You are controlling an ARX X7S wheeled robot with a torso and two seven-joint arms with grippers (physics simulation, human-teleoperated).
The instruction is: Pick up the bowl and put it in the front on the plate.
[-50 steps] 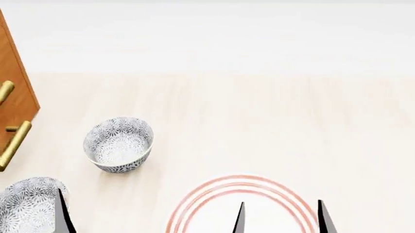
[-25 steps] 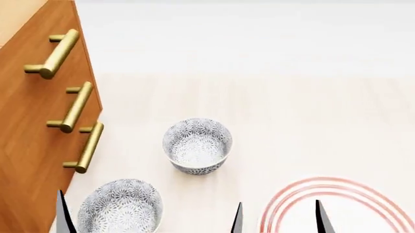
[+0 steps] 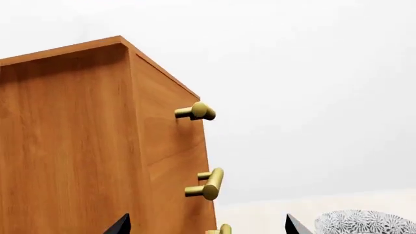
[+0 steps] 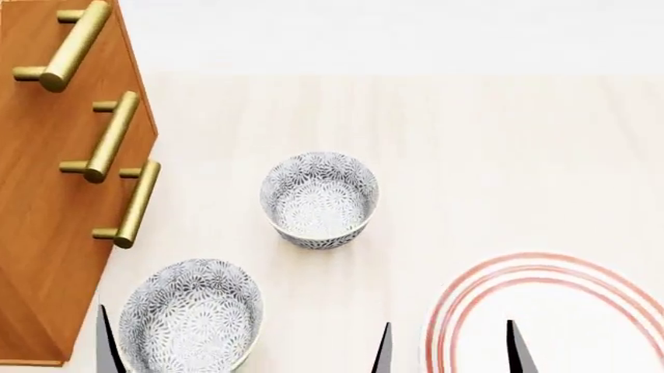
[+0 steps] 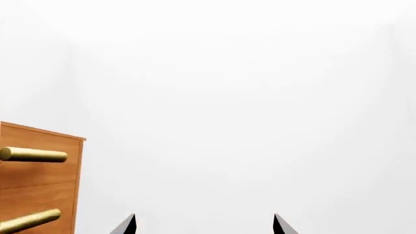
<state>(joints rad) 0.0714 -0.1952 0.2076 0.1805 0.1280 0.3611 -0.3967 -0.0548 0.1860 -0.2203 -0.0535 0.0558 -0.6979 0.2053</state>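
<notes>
Largest in your view was the wooden cabinet (image 4: 52, 179) on the left, its brass bar handles (image 4: 112, 136) facing right over the pale tabletop (image 4: 467, 155). The plate (image 4: 456, 311), red-ringed and lying flat, sat at the near right and was cut off by the near edge of the head view. Two patterned bowls stood upright with their mouths facing up; being round, neither had a long axis to speak of. The near bowl (image 4: 192, 315) sat close to the cabinet's near corner, and the far bowl (image 4: 319, 200) stood alone toward the middle, well apart from the plate and touching nothing. Your right gripper (image 4: 449, 350) showed only two dark fingertips, spread wide and holding nothing, with one tip over the plate's left rim in the head view. Your left gripper (image 3: 206, 226) also had its tips spread apart and empty in the left wrist view, with a bowl's rim to one side of them; only one of its tips (image 4: 104, 342) showed in the head view, just left of the near bowl. Compared with half a second earlier, the bowls, the cabinet handles and the plate all sat higher in the head view, while the fingertips showed at the same spots.
</notes>
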